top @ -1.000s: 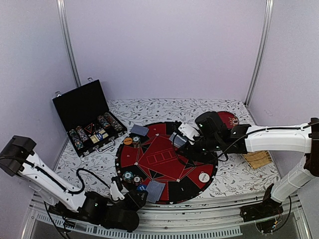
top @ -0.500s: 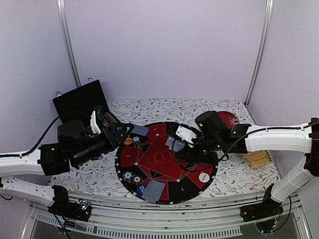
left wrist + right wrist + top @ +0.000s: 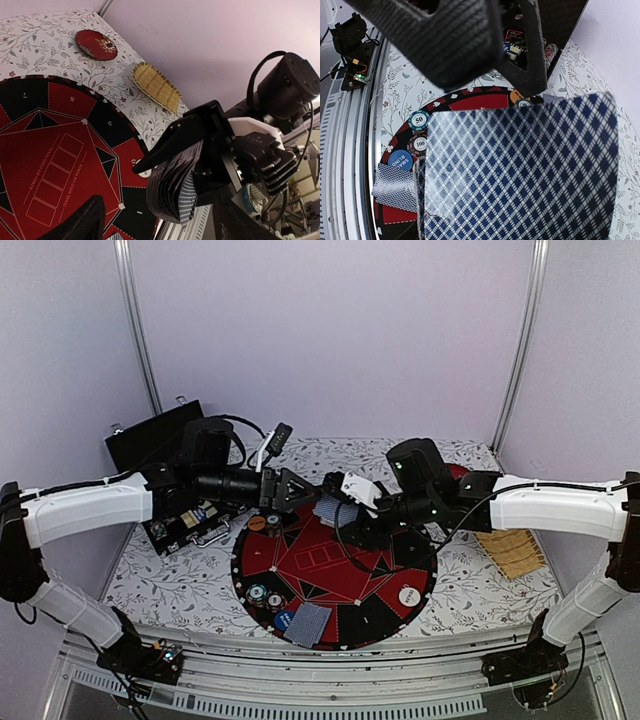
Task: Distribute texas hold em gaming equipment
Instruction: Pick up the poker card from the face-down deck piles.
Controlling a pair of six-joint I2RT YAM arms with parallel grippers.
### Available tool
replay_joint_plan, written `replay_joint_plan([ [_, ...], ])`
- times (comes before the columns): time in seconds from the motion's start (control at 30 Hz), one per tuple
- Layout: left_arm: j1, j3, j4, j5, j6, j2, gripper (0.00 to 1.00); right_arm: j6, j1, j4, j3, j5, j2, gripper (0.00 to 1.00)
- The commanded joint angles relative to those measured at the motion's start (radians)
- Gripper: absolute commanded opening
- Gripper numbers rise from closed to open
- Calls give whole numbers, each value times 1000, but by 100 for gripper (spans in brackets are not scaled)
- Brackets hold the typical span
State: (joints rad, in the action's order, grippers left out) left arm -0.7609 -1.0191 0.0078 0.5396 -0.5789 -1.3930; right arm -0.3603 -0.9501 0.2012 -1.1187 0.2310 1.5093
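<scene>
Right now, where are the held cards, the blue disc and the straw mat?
held cards (image 3: 520, 170): right wrist view, top card's patterned back
blue disc (image 3: 400, 159): right wrist view, printed centre
straw mat (image 3: 156, 87): left wrist view, middle

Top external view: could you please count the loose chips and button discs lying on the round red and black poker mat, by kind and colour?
small round striped poker chips: 3
white round button disc: 1
blue round button disc: 1
orange round button disc: 1
Total: 6
</scene>
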Motion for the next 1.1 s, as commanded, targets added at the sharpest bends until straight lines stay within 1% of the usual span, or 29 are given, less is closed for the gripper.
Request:
replay_joint_plan([
  [0.0, 46, -50, 22, 207, 88, -28, 75, -15, -5, -6, -35, 47, 30, 52],
  [0.1, 49, -65, 9, 210, 103, -76, 74, -14, -5, -2, -42, 48, 42, 52],
  [0.17, 50, -79, 0, 217, 104, -108, 71, -15, -5, 8, -53, 46, 52, 52],
  [0.3, 48, -89, 0, 251, 118, -136, 69, -17, -6, 10, -61, 51, 57, 52],
  [0.47, 35, -76, -6, 185, 146, -126, 69, -26, -5, 14, -75, 61, 63, 52],
  [0.57, 24, -81, -25, 135, 163, -127, 63, -28, -6, 17, -79, 61, 68, 52],
  [0.6, 24, -87, -40, 121, 169, -126, 59, -29, -5, 15, -77, 59, 66, 52],
  [0.7, 24, -90, -70, 86, 179, -117, 53, -30, -5, 12, -70, 53, 65, 52],
  [0.8, 23, -74, -57, 83, 171, -100, 46, -29, -5, 9, -68, 55, 67, 52],
  [0.9, 22, -51, -10, 101, 141, -93, 41, -29, -5, 8, -71, 59, 72, 52],
  [0.97, 21, -49, -8, 103, 140, -91, 40, -28, -5, 5, -71, 60, 72, 52],
  [1.0, 21, -47, -10, 100, 140, -90, 41, -28, -5, 4, -71, 60, 72, 52],
  [1.07, 22, -47, -14, 102, 149, -79, 49, -32, -3, 8, -74, 60, 73, 52],
])
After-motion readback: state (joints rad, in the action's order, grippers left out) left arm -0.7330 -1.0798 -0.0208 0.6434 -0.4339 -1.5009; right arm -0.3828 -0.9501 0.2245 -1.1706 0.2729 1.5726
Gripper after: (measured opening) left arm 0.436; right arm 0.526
